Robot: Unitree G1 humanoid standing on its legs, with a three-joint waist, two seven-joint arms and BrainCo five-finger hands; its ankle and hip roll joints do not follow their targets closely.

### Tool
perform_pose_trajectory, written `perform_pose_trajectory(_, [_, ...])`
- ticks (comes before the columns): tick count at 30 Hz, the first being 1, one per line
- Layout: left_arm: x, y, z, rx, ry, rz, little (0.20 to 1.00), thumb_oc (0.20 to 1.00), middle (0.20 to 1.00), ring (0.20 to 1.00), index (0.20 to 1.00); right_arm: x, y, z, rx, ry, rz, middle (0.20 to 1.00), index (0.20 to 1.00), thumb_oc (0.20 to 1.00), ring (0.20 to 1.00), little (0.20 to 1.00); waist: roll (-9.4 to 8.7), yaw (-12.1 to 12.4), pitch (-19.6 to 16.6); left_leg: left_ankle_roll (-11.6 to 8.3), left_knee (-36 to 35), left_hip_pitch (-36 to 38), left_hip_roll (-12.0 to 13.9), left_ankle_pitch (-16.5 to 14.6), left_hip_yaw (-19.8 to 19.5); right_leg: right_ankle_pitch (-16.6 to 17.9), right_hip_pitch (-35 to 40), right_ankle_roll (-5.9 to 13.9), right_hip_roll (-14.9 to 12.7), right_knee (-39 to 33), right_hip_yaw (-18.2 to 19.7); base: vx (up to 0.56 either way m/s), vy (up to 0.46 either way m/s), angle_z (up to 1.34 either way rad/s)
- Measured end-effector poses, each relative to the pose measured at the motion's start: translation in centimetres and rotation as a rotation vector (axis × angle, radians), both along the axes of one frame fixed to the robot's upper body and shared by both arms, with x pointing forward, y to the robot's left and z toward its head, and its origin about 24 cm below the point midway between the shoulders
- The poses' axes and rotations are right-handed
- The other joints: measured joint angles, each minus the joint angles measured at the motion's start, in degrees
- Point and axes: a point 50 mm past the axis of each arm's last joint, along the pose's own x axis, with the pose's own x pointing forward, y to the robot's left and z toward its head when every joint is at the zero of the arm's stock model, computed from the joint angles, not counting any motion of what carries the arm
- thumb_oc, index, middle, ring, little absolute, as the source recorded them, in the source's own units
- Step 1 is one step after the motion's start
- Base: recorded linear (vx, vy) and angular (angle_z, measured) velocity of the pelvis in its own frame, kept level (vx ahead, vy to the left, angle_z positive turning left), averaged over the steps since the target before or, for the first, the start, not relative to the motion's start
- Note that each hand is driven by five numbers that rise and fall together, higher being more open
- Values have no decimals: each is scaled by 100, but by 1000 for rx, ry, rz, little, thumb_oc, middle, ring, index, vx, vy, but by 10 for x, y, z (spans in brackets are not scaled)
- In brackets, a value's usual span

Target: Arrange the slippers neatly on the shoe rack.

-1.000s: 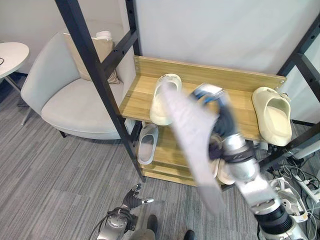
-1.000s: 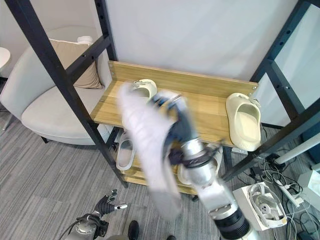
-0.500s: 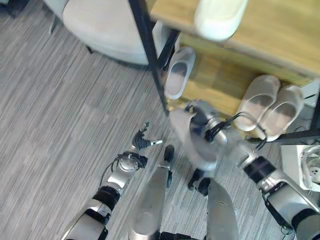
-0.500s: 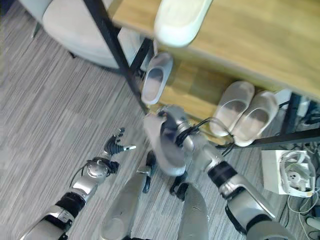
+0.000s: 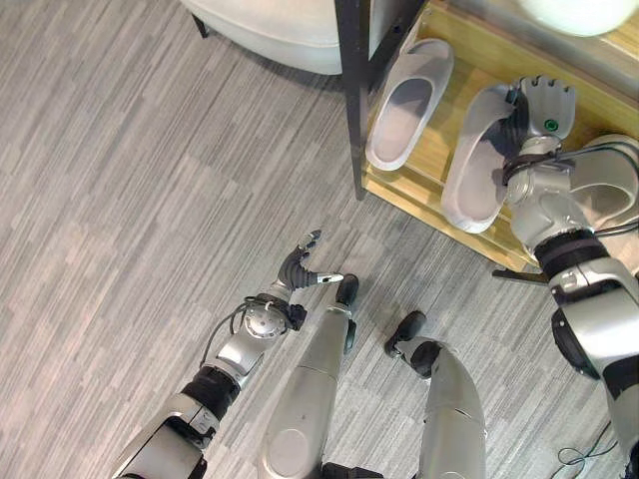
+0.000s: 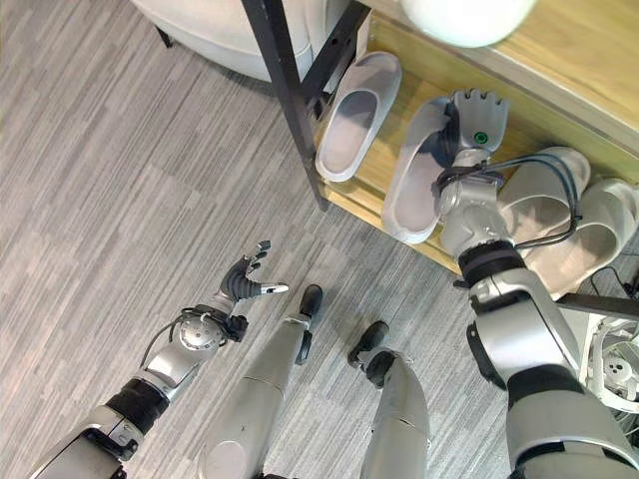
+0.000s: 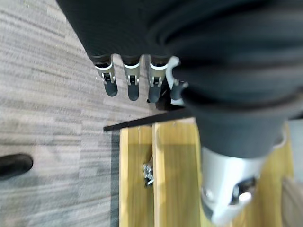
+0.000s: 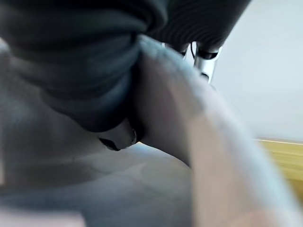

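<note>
the right hand (image 5: 539, 108) is at 2 o'clock in the left eye view, its fingers curled over the edge of a grey slipper (image 5: 477, 160) and clamped on it; the slipper lies on the lower wooden shelf (image 5: 429, 195) with its heel end overhanging the shelf's front edge; a second grey slipper (image 5: 407, 103) lies just beside it toward 12 o'clock, next to the black rack post (image 5: 353, 90); a pair of pale slippers (image 6: 574, 215) lies on the same shelf at 3 o'clock in the right eye view, which makes four slippers on this level; one cream slipper (image 6: 464, 17) shows at the top edge on the upper shelf; the left hand (image 5: 302, 267) hangs near the centre over open grey floor (image 5: 130, 200), fingers apart and straight, holding nothing; the floor from 7 to 11 o'clock is bare; a grey chair (image 5: 270, 20) sits at 12 o'clock.
</note>
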Motion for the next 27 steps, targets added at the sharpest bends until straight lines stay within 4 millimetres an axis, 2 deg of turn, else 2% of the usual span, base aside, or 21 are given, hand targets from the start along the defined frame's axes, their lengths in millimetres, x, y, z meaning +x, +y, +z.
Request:
perform_pose_trajectory(3, [1,-2,2,2,-7,-13,1000,1000,1000,1000,1000,5,1,8,-2,21,-31,200,200,200,200,200,0,63,0,-19,-33,-24,-17,13,-34,-5,-11,8,-8,-21,-28,16,-4,6])
perform_pose_trajectory(5, [1,-4,7,0,-24,-29,1000,1000,1000,1000,1000,8,-4,12,60,30,-64,884,884,884,884,884,1,123,0,-68,-116,-33,-51,85,-127,-9,-10,14,-21,-45,-88,34,-9,17])
perform_pose_trajectory(6, [0,-6,9,-9,-28,-46,1000,1000,1000,1000,1000,9,-6,9,106,52,-82,1000,1000,1000,1000,1000,2,148,-1,-74,-193,-33,-57,128,-152,-11,-15,13,-28,-50,-121,39,2,12])
perform_pose_trajectory(13, [-1,-12,17,-33,-43,-81,1000,1000,1000,1000,1000,16,8,-1,292,102,-39,1000,1000,1000,1000,1000,23,271,-13,-123,-565,-11,-98,381,-193,1,-136,-46,-83,-116,-172,24,7,8])
perform_pose_trajectory(19, [3,-12,23,-60,-49,-79,1000,1000,1000,1000,1000,16,5,-2,411,91,-20,1000,1000,1000,1000,1000,24,234,-13,-126,-643,124,-75,418,-199,43,14,-59,-38,-236,-219,2,13,0])
perform_pose_trajectory(21, [3,-11,23,-57,-48,-72,1000,1000,1000,1000,1000,16,7,-1,540,48,34,1000,1000,1000,1000,1000,23,175,-13,-123,-685,226,-63,420,-172,60,94,-46,-14,-281,-171,-1,22,-7])
perform_pose_trajectory(23, [3,-10,21,-54,-43,-71,1000,1000,1000,1000,1000,15,9,-1,598,21,58,1000,1000,1000,1000,1000,22,95,-14,-118,-704,315,-50,416,-127,88,137,-38,-1,-305,-101,-5,20,-13])
perform_pose_trajectory(24, [2,-8,19,-52,-36,-58,1000,1000,1000,1000,1000,15,14,-2,695,-25,118,1000,1000,1000,1000,1000,24,62,-18,-117,-724,347,-34,417,-121,99,174,-40,15,-327,-102,-13,0,-11])
perform_pose_trajectory(26, [2,-8,19,-53,-38,-51,1000,1000,1000,1000,1000,14,19,-14,785,-50,152,1000,1000,1000,1000,1000,18,-24,-22,-110,-766,394,5,422,-94,138,206,-47,62,-395,-82,-9,-20,-16])
perform_pose_trajectory(27, [2,-7,14,-43,-19,-37,1000,1000,1000,1000,1000,14,28,-45,899,-10,165,1000,1000,1000,1000,1000,-19,-56,-43,-112,-803,469,49,423,-26,179,236,-58,115,-464,-18,-4,-49,-22])
